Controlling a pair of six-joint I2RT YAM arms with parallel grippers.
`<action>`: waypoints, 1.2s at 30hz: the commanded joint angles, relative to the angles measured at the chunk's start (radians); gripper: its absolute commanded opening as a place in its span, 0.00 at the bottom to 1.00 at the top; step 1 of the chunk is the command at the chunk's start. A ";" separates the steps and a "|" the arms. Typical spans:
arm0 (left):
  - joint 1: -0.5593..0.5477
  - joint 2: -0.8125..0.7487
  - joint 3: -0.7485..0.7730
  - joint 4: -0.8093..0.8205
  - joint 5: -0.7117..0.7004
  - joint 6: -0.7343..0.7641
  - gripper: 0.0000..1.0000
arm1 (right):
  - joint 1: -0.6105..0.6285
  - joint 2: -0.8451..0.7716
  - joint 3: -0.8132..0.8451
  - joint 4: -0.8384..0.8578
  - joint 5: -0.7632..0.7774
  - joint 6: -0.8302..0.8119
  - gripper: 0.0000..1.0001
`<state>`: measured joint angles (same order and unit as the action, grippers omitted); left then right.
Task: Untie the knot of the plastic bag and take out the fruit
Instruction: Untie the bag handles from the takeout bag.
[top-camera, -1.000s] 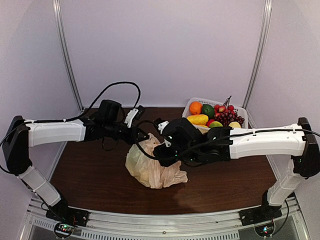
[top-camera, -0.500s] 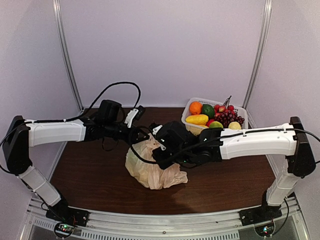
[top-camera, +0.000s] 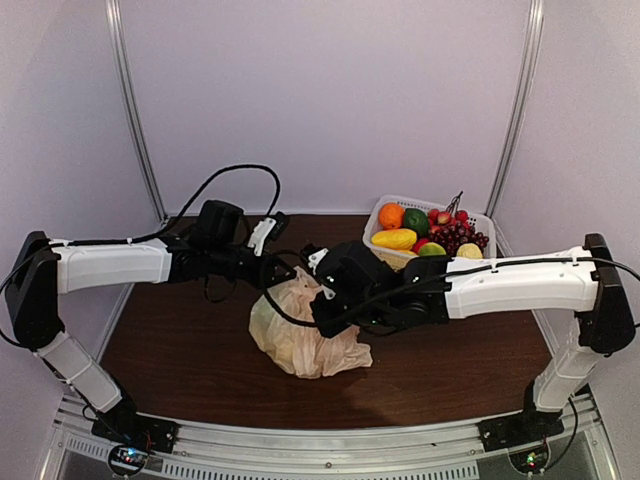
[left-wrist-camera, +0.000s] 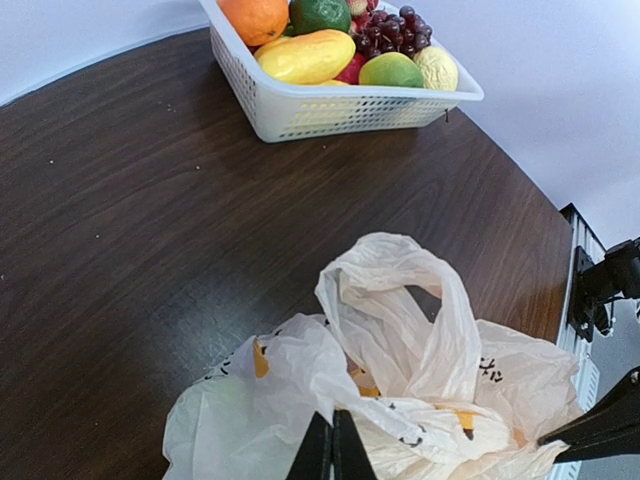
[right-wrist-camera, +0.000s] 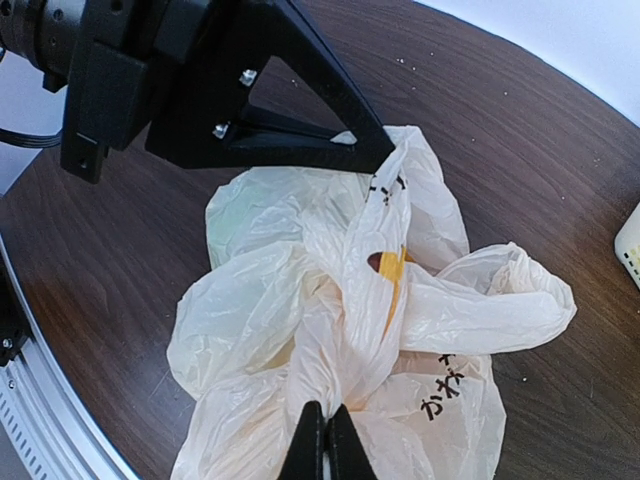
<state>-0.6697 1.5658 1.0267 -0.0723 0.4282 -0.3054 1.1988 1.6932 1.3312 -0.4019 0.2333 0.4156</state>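
The crinkled plastic bag (right-wrist-camera: 250, 300) hides whatever lies inside.

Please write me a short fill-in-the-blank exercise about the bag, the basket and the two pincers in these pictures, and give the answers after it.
1. The basket that holds the orange is ______ in colour.
2. The plastic bag lies on the table, ______ the basket (inside or outside).
3. Counting the left pincer and the right pincer, ______ pincers pinch the bag.
Missing words: white; outside; two.
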 joint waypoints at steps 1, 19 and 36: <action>0.001 -0.007 0.014 0.010 -0.050 -0.004 0.00 | -0.004 -0.066 -0.043 0.031 -0.031 0.005 0.00; 0.073 0.001 0.007 -0.005 -0.092 -0.078 0.00 | -0.001 -0.094 -0.178 0.115 -0.097 0.081 0.00; 0.073 -0.092 -0.015 0.048 -0.032 -0.019 0.53 | -0.001 -0.084 -0.196 0.170 -0.107 0.095 0.00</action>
<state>-0.6025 1.5558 1.0256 -0.0807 0.3996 -0.3603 1.1973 1.6226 1.1450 -0.2352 0.1333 0.5018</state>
